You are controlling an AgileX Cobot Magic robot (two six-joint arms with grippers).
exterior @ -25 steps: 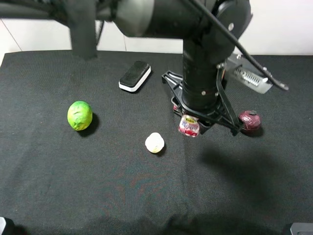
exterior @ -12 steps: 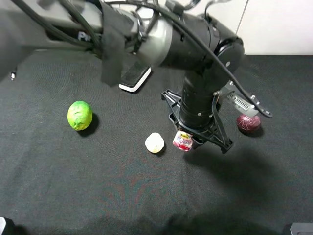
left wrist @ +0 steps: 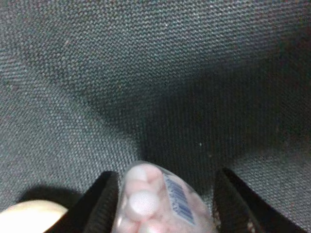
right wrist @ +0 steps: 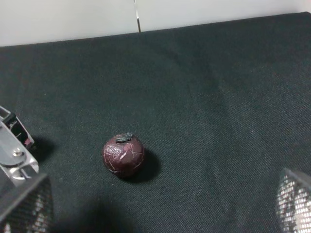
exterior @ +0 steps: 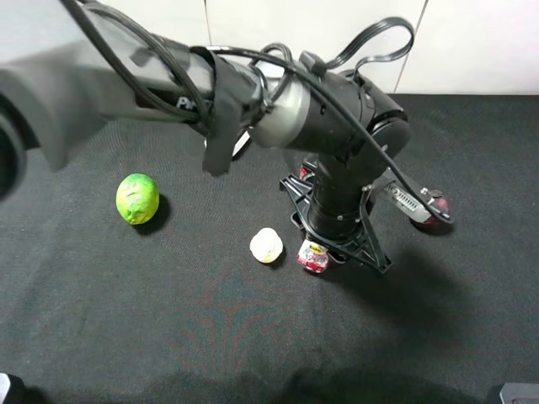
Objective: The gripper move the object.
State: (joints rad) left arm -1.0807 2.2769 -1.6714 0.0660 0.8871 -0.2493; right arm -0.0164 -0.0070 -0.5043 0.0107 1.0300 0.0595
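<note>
The small clear bottle [exterior: 313, 257] with a red-pink label hangs in my left gripper [exterior: 323, 252], low over the black cloth and just right of a pale round thing [exterior: 266, 245]. The left arm reaches across the middle of the exterior high view. In the left wrist view the bottle [left wrist: 155, 199] sits between the two black fingers [left wrist: 103, 200], which are closed on it. My right gripper [right wrist: 159, 194] is open and empty, its fingers wide apart above the cloth. It does not show in the exterior high view.
A green fruit [exterior: 137, 198] lies at the left. A dark red ball [exterior: 435, 212] lies right of the left arm, partly hidden; it also shows in the right wrist view [right wrist: 123, 154]. The pale round thing [left wrist: 29, 218] shows beside the left fingers.
The left arm has come lower with the bottle. The bottle now hangs close to the cloth beside the pale round thing.
</note>
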